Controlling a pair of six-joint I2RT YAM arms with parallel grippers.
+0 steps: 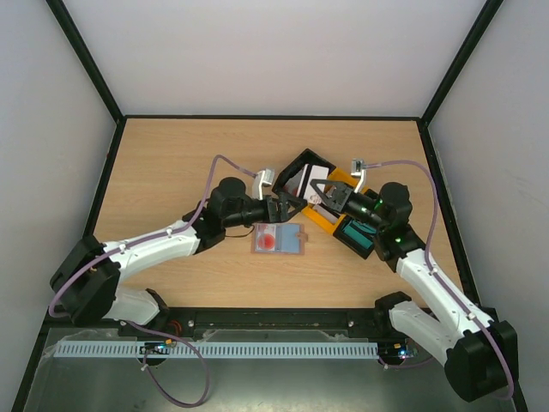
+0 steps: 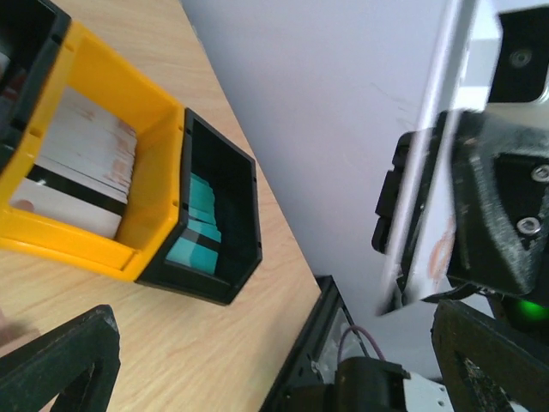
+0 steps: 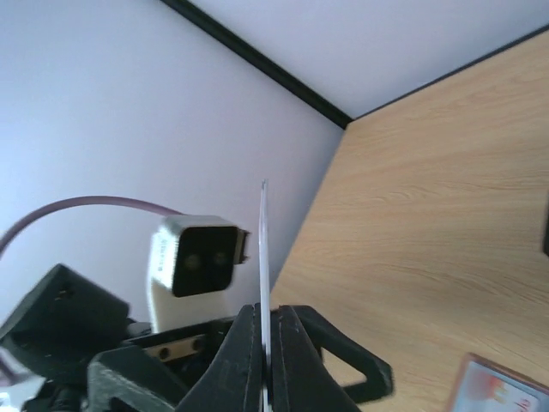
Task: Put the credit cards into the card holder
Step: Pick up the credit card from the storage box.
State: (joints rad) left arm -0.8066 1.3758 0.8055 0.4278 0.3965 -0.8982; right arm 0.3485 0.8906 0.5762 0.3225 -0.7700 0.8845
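Card in transit: the right claw (image 1: 323,196) is clamped on one whitish credit card (image 3: 263,249), seen edge-on from its own wrist and held in the air over the worktop (image 1: 171,163). The left claw (image 1: 290,206) faces it from the left, fingers spread wide and empty. The card holder (image 1: 279,239) lies flat just near of both claws, with a red-and-white face showing on it. Whether that is a card already slotted cannot be told. Much of the job appears to remain: whitish cards (image 2: 86,146) sit in the yellow tray (image 2: 111,86) and teal cards (image 2: 193,232) in the black tray (image 2: 227,172) beside it, right of the holder. Both arms reach inward from the near corners, their wrists nearly meeting at centre.
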